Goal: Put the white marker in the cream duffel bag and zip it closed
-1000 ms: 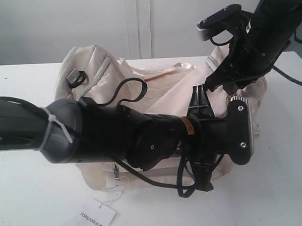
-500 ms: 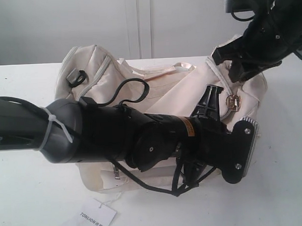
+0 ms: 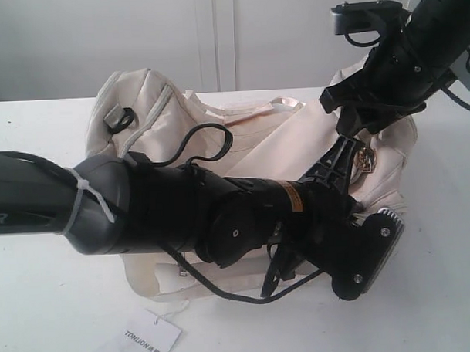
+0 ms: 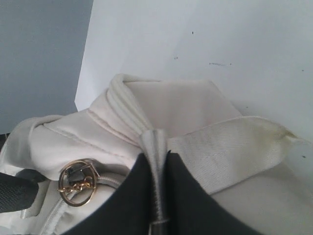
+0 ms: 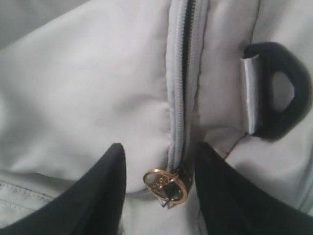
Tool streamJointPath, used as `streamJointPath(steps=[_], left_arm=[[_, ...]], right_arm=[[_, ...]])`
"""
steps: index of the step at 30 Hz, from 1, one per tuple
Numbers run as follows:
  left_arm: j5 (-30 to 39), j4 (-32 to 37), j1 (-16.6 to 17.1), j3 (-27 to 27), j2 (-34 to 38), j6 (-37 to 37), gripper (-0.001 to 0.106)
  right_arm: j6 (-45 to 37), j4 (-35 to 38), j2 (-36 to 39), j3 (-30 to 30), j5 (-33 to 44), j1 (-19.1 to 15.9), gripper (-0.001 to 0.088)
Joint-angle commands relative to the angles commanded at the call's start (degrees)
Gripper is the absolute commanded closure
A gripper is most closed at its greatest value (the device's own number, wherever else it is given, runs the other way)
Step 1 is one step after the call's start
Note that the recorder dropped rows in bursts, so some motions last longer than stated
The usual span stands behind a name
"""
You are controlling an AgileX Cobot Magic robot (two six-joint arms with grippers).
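The cream duffel bag (image 3: 257, 136) lies on the white table (image 3: 46, 306). My left gripper (image 3: 334, 153) reaches across to the bag's right end. In the left wrist view this left gripper (image 4: 154, 154) is shut on a ribbed fold of the bag (image 4: 161, 103) at the zip's end. My right gripper (image 3: 349, 119) hangs just above that end. In the right wrist view it (image 5: 160, 147) is open, its fingers on either side of the gold ring zip pull (image 5: 166, 186) without touching it. The zip (image 5: 180, 78) runs away from the pull. The white marker is out of view.
A white paper hang tag (image 3: 152, 335) lies on the table in front of the bag. A black D-ring (image 5: 281, 93) sits beside the zip, another (image 3: 121, 118) at the bag's left end. My left arm (image 3: 143, 210) covers much of the bag's front.
My right gripper has opened wider round the zip pull after lifting and coming back down. The left wrist has tilted and dropped lower, still holding the bag's end.
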Motion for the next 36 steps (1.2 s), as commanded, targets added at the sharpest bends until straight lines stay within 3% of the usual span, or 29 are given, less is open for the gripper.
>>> streamJointPath(steps=[14, 30, 32, 36], left_arm=[[0.00, 0.00, 0.00, 0.00, 0.00, 0.00, 0.105], [-0.11, 0.00, 0.00, 0.00, 0.00, -0.21, 0.105], [-0.11, 0.00, 0.00, 0.00, 0.00, -0.21, 0.105], [-0.22, 0.00, 0.00, 0.00, 0.00, -0.19, 0.105]], right_arm=[[-7.14, 0.00, 0.26, 2.84, -1.30, 0.00, 0.0392], [-7.28, -0.05, 4.71, 3.67, -0.57, 0.00, 0.0397], [-7.28, -0.17, 4.71, 3.67, 0.11, 0.00, 0.0430], [-6.92, -1.34, 4.59, 3.55, 1.20, 0.00, 0.0628]])
